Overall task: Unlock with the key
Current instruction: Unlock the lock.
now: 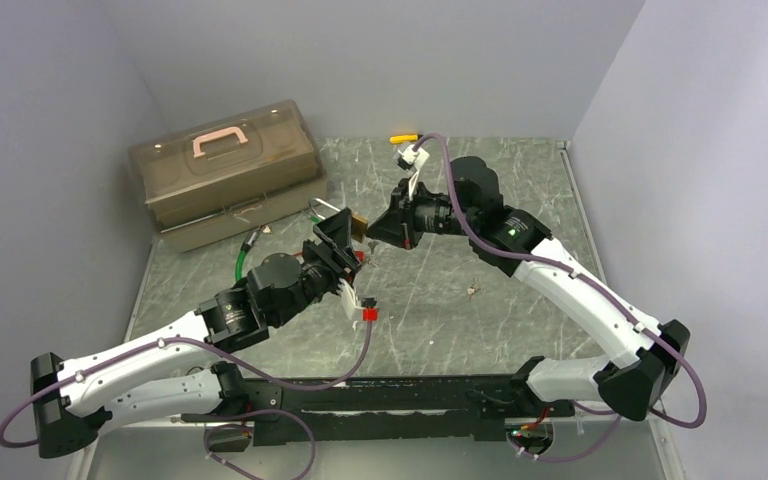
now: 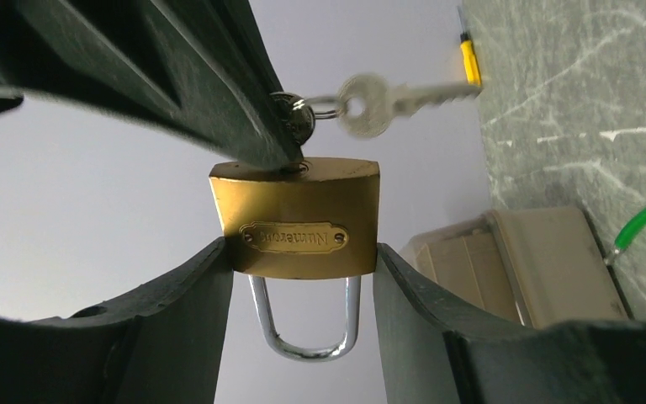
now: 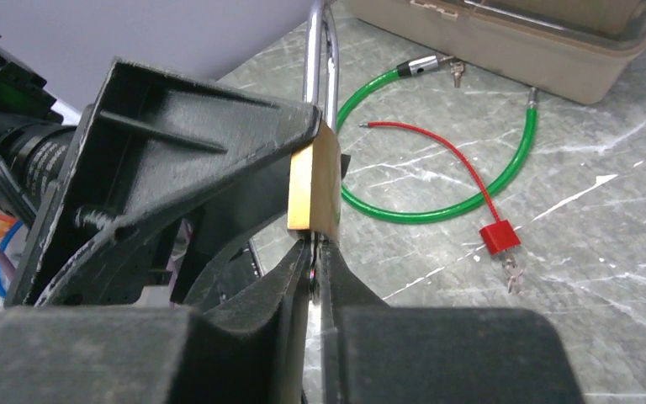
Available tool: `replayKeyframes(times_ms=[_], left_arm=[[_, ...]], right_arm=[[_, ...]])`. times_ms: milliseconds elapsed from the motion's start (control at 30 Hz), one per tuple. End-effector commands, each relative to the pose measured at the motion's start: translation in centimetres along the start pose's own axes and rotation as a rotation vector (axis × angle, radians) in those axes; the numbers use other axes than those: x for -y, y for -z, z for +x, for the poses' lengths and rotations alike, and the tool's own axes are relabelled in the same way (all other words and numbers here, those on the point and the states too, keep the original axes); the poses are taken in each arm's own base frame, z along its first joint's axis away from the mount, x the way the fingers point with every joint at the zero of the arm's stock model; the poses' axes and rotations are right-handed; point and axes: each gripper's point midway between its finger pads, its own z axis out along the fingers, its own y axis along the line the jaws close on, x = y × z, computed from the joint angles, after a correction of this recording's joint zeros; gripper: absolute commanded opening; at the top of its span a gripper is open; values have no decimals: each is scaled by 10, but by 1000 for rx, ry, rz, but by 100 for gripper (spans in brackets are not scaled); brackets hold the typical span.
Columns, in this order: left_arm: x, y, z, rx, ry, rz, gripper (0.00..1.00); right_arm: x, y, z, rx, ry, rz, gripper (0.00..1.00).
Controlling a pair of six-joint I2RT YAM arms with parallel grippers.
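Observation:
A brass padlock (image 2: 294,219) is held in the air, with my left gripper (image 2: 301,252) shut on its two sides. Its steel shackle (image 2: 307,324) points toward the toolbox, and both legs sit in the body. My right gripper (image 3: 315,248) is slightly open around the key (image 3: 314,269), which meets the padlock's (image 3: 313,189) keyhole end. Only the thin edge of the key shows between the pads. A second key (image 2: 370,105) dangles from the ring beside the keyhole. In the top view the two grippers (image 1: 340,240) (image 1: 385,232) meet tip to tip at the padlock (image 1: 358,228).
A tan toolbox (image 1: 225,175) with a pink handle stands at the back left. On the table lie a green cable lock (image 3: 437,206), a small red lock on a red wire (image 3: 499,237), loose small keys (image 1: 473,292) and a yellow item (image 1: 403,139) at the back wall.

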Motion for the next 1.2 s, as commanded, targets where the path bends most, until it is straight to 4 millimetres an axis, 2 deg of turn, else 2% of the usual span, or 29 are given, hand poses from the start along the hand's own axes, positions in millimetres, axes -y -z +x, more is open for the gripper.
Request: replayKeyframes(times_ms=[0,67,167,300,433,767,867,1033,1167], left_arm=[[-65,9,-22,121,49,-194,0],[-61,9,-22,118,49,-184,0],[-56,10,-21,113,44,-175,0],[-54,9,-19,105,45,-163,0],[-52,8,-16,89,35,-158,0],[-52,10,-9,67,28,-166,0],[-55,10,-10,73,32,-171,0],[-59,8,-11,79,84,-141,0],[-59,5,-14,86,184,-70,0]], right_arm=[[0,0,-29,107,75,39,26],[-1,9,-32,133,102,59,44],[-2,21,-35,167,132,86,54],[-5,24,-36,170,146,75,56],[-20,21,-34,165,158,-19,56],[-18,8,-15,87,122,-53,53],[-18,3,-17,95,113,-64,47],[-19,-4,-25,137,118,-89,28],[-18,-5,-29,148,140,-82,4]])
